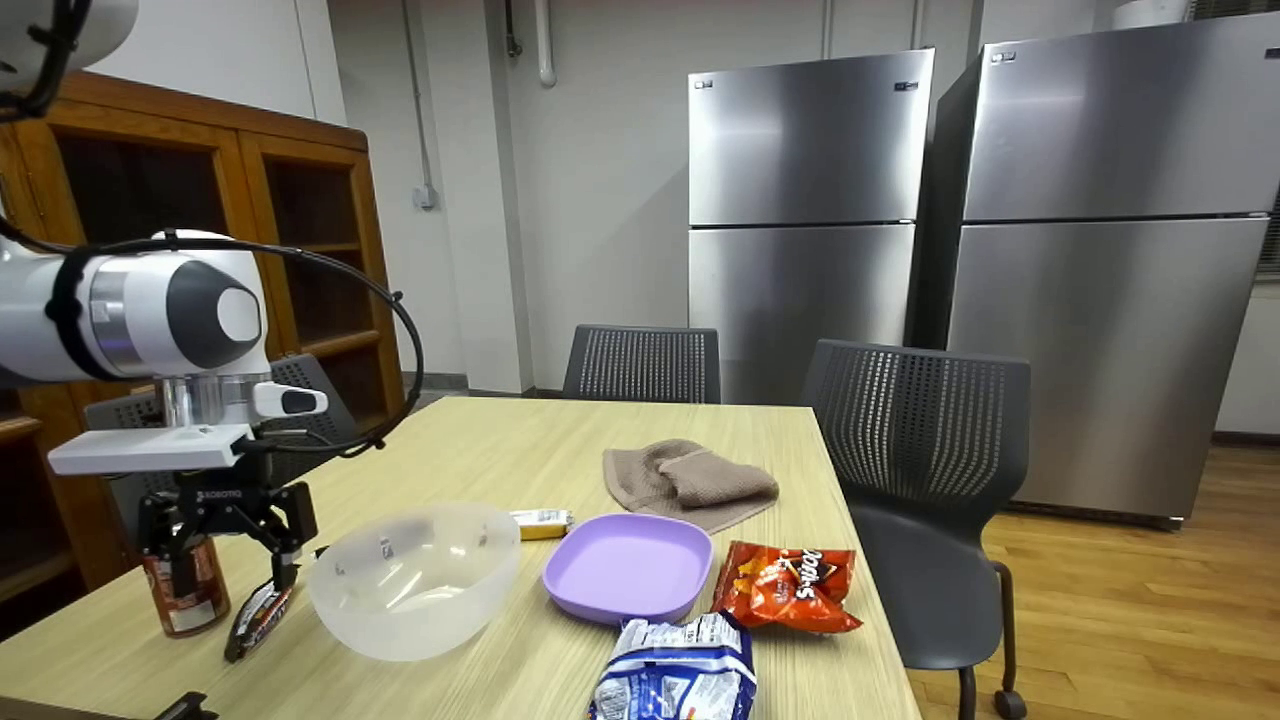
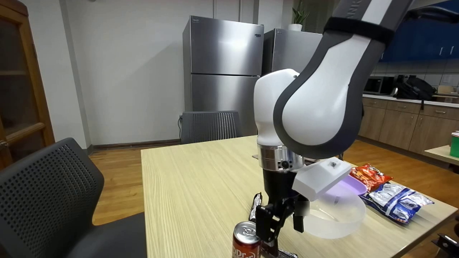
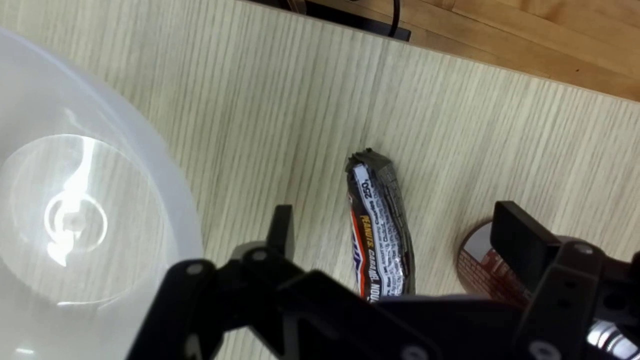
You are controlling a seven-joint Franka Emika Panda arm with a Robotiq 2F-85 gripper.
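Pale table (image 1: 500, 440) carries soda can (image 1: 190, 598), wrapped bars (image 3: 381, 235), translucent bowl (image 1: 410, 615), purple plate (image 1: 630, 565), brown towel (image 1: 690, 482), red bag (image 1: 785, 588), blue bag (image 1: 680, 672).

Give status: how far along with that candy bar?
Done, apparently: lining up; the wrist view shows the peanut-caramel candy bar between the jaws of the open end effector. Under way: seemingly a pickup, gaps showing both sides. Left: probably the grip, since the bar lies on the table.

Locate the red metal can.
In the wrist view, the can is lower right, partly behind the black end effector, right of the long dark-wrapped candy bar.
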